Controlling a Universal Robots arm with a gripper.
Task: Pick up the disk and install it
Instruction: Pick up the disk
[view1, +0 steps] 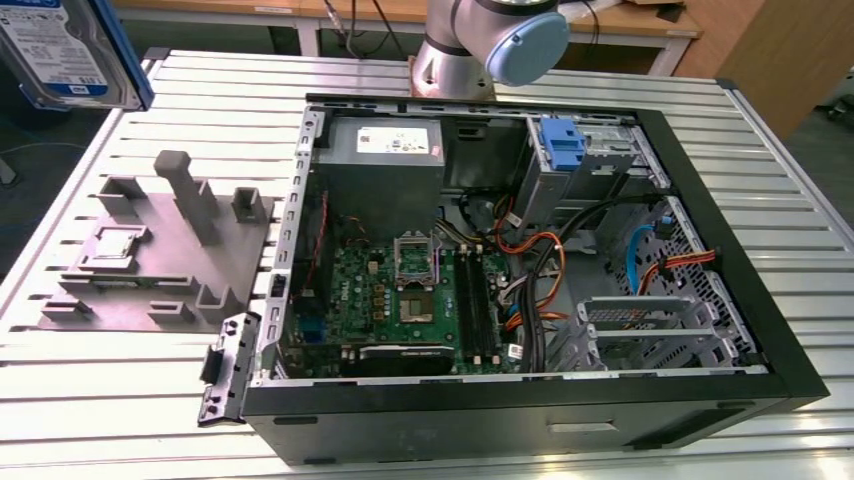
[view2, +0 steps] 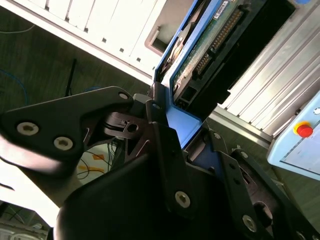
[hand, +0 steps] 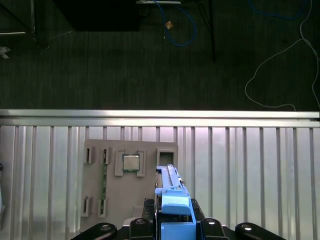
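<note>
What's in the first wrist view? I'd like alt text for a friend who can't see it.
The claw grips the disk, seen edge-on in its blue rails, with a grey holder plate behind it that carries a small square chip. The plate lies on a ribbed metal table, with dark floor and loose cables beyond.

Even overhead light washes the ribbed desk (view1: 80, 400) in the exterior view. We see soft glare along its slats, deep shadow inside the open computer case (view1: 787, 360), and the disk (view1: 60, 50), close to the lens, cut off by the frame's edge. In the second wrist view, the gripper (view2: 172, 117) reads dark, with little detail, against blown-out white. In the first wrist view, the floor (hand: 100, 65) lies dim and the desk gleams.
</note>
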